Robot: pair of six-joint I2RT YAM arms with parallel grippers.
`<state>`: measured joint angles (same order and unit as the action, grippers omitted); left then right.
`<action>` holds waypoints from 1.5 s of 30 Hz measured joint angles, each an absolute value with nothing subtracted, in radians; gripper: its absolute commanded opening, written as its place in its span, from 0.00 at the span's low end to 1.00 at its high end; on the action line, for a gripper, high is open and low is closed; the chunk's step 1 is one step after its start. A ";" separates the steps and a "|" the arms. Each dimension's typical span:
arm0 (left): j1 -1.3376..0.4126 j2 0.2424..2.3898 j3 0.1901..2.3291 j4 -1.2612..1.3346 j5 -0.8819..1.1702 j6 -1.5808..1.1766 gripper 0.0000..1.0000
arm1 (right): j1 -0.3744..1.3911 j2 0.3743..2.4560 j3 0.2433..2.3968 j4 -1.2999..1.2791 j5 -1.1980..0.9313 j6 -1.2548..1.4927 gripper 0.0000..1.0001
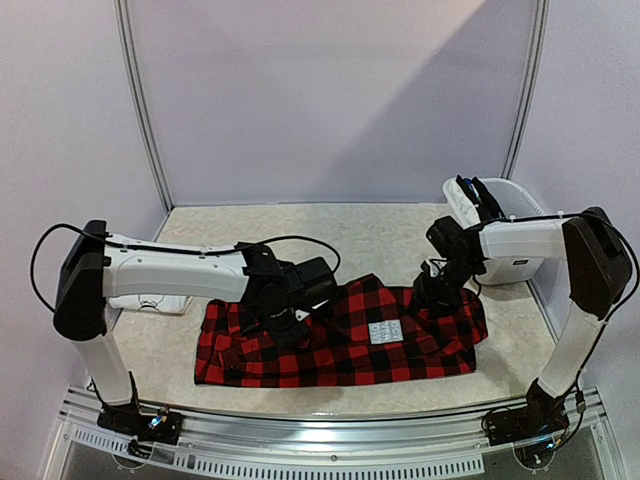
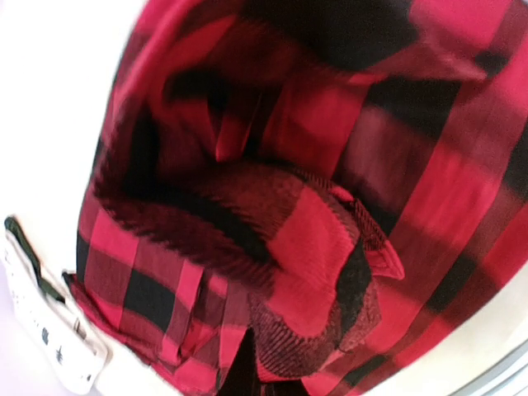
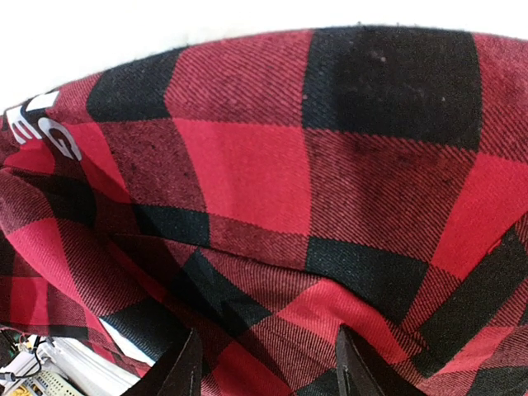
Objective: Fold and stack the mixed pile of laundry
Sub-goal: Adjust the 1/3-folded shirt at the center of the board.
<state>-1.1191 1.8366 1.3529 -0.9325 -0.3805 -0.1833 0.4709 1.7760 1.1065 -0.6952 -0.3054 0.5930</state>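
A red-black plaid garment (image 1: pixel 330 345) with a white lettered patch (image 1: pixel 385 332) lies spread on the table. My left gripper (image 1: pixel 285 325) is down on its left-middle part. In the left wrist view a bunched fold of the plaid (image 2: pixel 305 272) rises over my left gripper (image 2: pixel 272 375) and hides most of the fingers, which look shut on it. My right gripper (image 1: pixel 437 295) is on the garment's upper right part. In the right wrist view its fingers (image 3: pixel 186 367) stand wide apart over the plaid (image 3: pixel 272 181), with white lettering (image 3: pixel 41 124) at the left.
A white plastic tub (image 1: pixel 515 225) holding dark garments stands at the back right, just behind the right arm. A folded white piece with black print (image 1: pixel 150 302) lies under the left arm; it also shows in the left wrist view (image 2: pixel 49 330). A metal rail (image 1: pixel 330 450) runs along the near edge.
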 measured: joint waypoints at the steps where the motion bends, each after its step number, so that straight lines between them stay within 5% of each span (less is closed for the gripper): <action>1: -1.119 1.824 1.335 -0.945 -0.383 -0.180 0.00 | 0.471 1.776 1.107 -0.695 -0.305 0.593 0.55; 17: -1.119 1.666 1.159 -1.073 -0.351 -0.198 0.10 | 0.471 1.789 1.117 -0.699 -0.301 0.598 0.55; 29: -1.119 1.596 1.147 -1.102 -0.226 -0.249 0.73 | 0.471 1.789 1.155 -0.728 -0.290 0.600 0.55; 35: -1.102 1.529 1.150 -1.096 -0.115 -0.315 0.96 | 0.471 1.789 1.197 -0.764 -0.278 0.593 0.55; 45: -0.925 1.419 1.085 -0.976 0.070 -0.562 1.00 | 0.471 1.789 1.238 -0.807 -0.256 0.574 0.55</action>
